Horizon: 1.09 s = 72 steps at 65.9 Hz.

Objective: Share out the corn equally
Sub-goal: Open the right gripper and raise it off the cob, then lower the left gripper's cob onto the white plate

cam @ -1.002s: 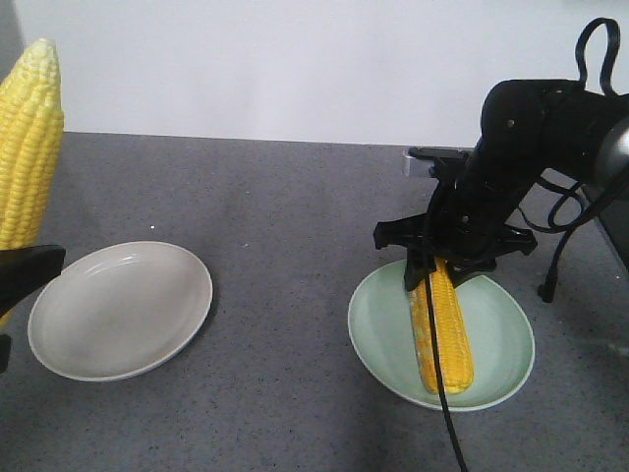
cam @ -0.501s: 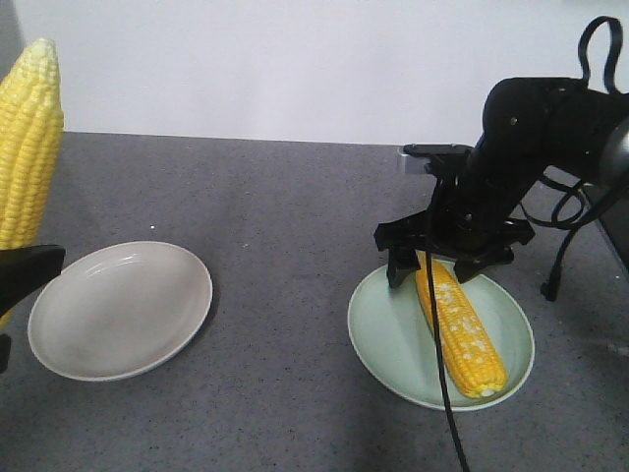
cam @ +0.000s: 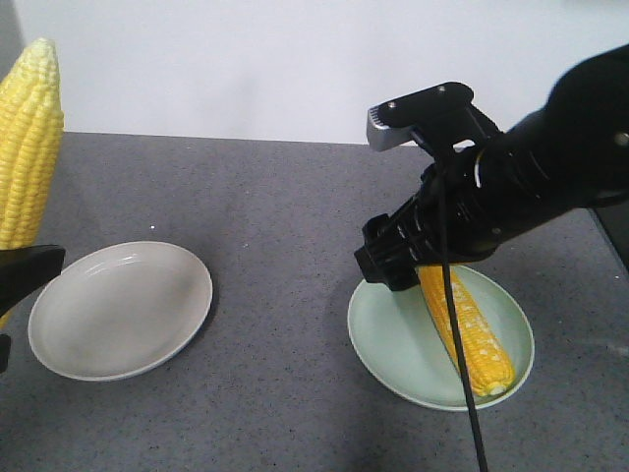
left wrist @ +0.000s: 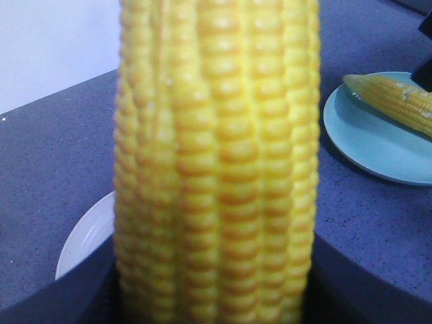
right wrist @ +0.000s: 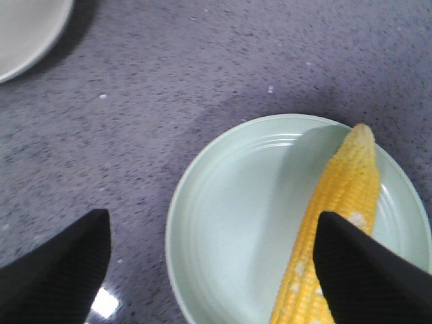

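Right hand (right wrist: 209,263) higher, apparently off corn (cam: 464,329)

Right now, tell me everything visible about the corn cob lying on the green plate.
The corn cob is bright yellow and husked, with pale whitish kernel patches along it, tapering to a point. It lies flat and diagonal on the right half of the pale green plate, nothing gripping it. The right gripper hangs open above, its fingers spread either side in the wrist view.
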### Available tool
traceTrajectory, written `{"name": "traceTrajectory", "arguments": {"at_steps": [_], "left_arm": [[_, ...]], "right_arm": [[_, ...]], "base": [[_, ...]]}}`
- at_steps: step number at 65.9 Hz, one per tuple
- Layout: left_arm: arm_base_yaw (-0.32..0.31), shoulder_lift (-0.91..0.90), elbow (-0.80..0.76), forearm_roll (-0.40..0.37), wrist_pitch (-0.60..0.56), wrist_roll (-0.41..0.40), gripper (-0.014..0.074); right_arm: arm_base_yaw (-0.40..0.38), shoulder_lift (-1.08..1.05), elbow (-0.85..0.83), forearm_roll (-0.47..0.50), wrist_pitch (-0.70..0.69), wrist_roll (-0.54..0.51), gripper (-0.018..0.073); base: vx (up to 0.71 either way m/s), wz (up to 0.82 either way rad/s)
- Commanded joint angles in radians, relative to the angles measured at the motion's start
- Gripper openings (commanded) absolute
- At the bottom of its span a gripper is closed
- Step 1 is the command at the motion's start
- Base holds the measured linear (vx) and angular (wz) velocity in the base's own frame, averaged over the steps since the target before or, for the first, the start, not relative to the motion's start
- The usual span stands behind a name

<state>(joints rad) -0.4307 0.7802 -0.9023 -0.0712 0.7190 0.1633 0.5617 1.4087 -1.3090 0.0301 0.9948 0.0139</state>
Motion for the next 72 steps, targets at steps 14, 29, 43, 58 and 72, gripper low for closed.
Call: {"name": "traceTrajectory", "arguments": {"at_steps": [14, 29, 43, 58, 72], "left_arm": [[0.0, -0.003, -0.024, -0.007, -0.066, -0.01, 0.0299], [0.0, 0.024, -0.024, -0.016, -0.066, -0.014, 0.0299], [0.0, 0.097, -0.025, -0.014, -0.068, -0.015, 0.0299], [0.0, 0.216, -0.068, 0.05, -0.032, -0.094, 0.0299], [0.0, 0.382, -0.219, 0.189, 0.114, -0.211, 0.0299]], "right_arm": [[0.055, -0.244, 0.193, -0.015, -0.15, -0.008, 0.0582], [0.053, -0.343, 0.276, -0.019, -0.157, -0.008, 0.0582], [0.053, -0.364, 0.276, -0.012, -0.151, -0.007, 0.0582], [0.053, -0.364, 0.276, -0.012, -0.133, -0.007, 0.0582], [0.053, -0.364, 0.276, -0.012, -0.133, -0.007, 0.0582]], "base": [[0.0, 0.0], [0.0, 0.0], [0.0, 0.0], [0.0, 0.0], [0.0, 0.0]]}}
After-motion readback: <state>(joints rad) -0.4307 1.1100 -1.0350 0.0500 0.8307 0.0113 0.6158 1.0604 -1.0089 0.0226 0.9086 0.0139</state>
